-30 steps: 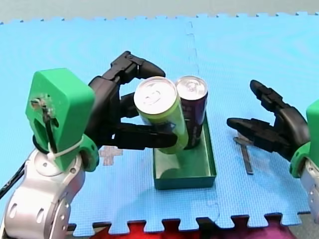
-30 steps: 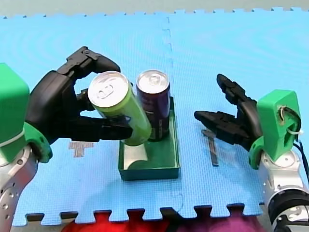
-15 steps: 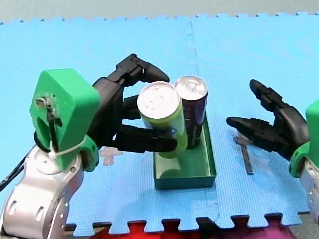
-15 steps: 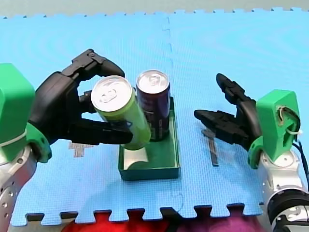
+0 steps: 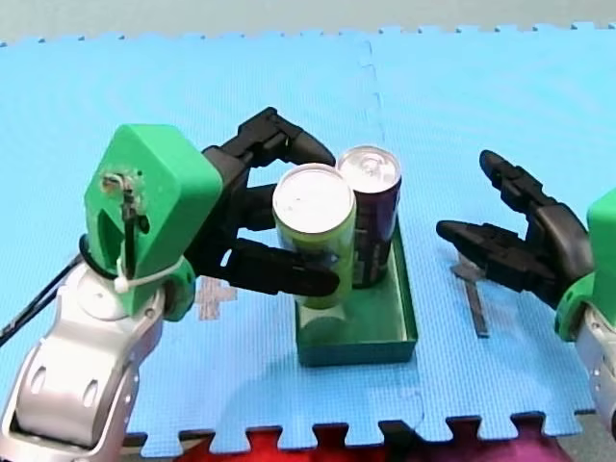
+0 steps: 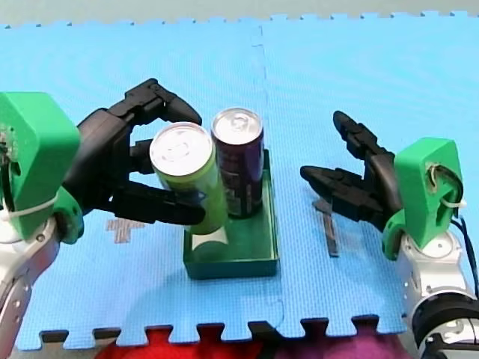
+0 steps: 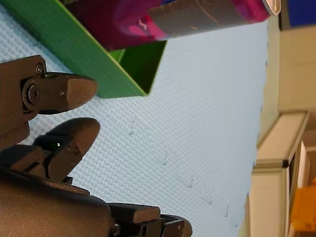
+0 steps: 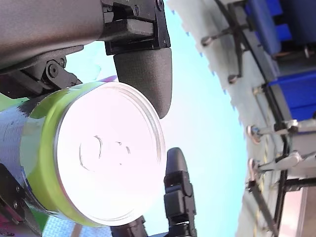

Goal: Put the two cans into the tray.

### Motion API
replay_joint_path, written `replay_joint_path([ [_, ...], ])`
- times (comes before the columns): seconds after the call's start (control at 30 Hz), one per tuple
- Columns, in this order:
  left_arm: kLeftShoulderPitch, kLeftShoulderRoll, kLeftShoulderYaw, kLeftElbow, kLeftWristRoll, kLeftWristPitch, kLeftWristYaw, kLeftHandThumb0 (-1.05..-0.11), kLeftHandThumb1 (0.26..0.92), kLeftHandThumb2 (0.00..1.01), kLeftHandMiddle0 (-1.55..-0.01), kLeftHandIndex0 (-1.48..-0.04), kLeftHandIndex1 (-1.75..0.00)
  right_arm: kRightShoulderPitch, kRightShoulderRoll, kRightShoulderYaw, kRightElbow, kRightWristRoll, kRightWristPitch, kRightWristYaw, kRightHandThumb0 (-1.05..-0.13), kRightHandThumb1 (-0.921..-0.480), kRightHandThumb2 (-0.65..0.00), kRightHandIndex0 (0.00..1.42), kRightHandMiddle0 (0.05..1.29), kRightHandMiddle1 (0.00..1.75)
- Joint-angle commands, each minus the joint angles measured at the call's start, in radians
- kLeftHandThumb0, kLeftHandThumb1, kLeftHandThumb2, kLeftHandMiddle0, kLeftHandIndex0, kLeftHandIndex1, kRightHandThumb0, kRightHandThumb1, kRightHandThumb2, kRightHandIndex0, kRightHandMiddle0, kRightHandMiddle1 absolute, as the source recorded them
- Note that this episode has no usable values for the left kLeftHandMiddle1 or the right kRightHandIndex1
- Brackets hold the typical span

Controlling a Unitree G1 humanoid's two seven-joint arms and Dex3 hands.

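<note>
Left hand [image 5: 252,219] grasps the green can [image 5: 316,245] upright in the tray [image 5: 390,339], just beside the purple can [image 5: 377,236]. Right hand [image 5: 515,245], empty, hovers near the tray.

purple can [image 5: 378,223] partly behind green can [image 5: 316,239], green can's tray [image 5: 356,348] contact — unclear

lime can [image 6: 196,179], purple can [image 6: 239,161], green tray [image 6: 233,268]

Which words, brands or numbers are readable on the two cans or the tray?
None on the lime-green metal can, gripped by the left hand over the green rectangular tray.
The dark purple metal can standing in the tray: pink markings, too blurred to read.
None on the tray, blue foam mat or right hand beside it.
</note>
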Motion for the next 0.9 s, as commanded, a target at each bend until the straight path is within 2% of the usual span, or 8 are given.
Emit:
replay_joint_path([
  [0.0, -0.009, 0.007, 0.002, -0.003, -0.002, 0.005, -0.004, -0.206, 0.764, 0.04, -0.87, -0.49, -1.75, 0.004, 0.001, -0.001, -0.006, 0.006, -0.007, -0.001, -1.048, -0.921, -0.292, 0.65, 0.11, 0.00],
  [0.4, -0.009, -0.019, 0.011, 0.020, -0.027, 0.016, -0.005, -0.219, 0.761, 0.05, -0.89, -0.51, -1.75, 0.005, -0.002, -0.001, -0.008, 0.008, -0.005, 0.002, -1.048, -0.921, -0.299, 0.62, 0.10, 0.00],
  [0.7, -0.011, -0.038, 0.030, 0.003, -0.054, 0.076, 0.015, -0.209, 0.761, 0.05, -0.89, -0.51, -1.75, 0.001, -0.005, -0.001, -0.008, 0.009, -0.002, 0.004, -1.048, -0.921, -0.305, 0.61, 0.10, 0.00],
  [0.87, -0.011, -0.045, 0.031, 0.006, -0.059, 0.077, 0.022, -0.201, 0.760, 0.06, -0.90, -0.52, -1.75, 0.001, -0.004, 0.000, -0.007, 0.008, -0.003, 0.004, -1.048, -0.921, -0.306, 0.60, 0.10, 0.00],
])
